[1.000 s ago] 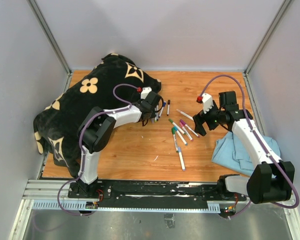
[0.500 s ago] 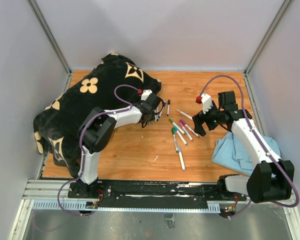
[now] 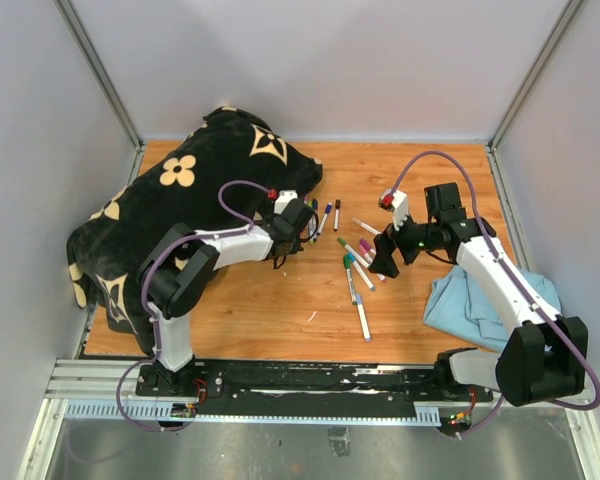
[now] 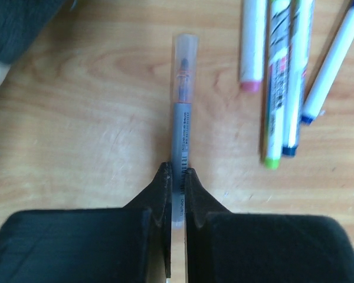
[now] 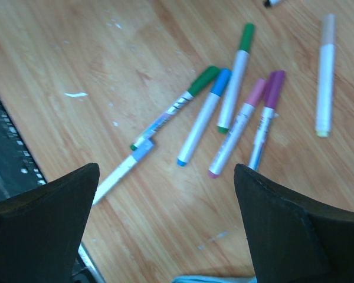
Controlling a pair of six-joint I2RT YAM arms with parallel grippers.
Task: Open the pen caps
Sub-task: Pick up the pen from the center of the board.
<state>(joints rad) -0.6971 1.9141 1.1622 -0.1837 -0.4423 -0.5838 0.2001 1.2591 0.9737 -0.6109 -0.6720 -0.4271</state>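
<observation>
Left in the overhead view, our left fingers (image 4: pixel 159 197) pinch the tail of a thin grey-barrelled pen (image 4: pixel 181 130) over the wooden counter (image 4: pixel 94 130); its clear plastic cap (image 4: pixel 185 50) sits upper centre in the wrist view. We judge it light, stiff, slick, the cap snug: take the cap by its sides. Rightward, our right fingers (image 5: pixel 53 218) stand spread above short green, blue, pink and purple plastic caps (image 5: pixel 275 82) on loose white markers (image 5: pixel 197 127).

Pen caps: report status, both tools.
Left tool shut on grey pen, clear cap on. Right tool open above capped markers. Nothing blocking the cap.
</observation>
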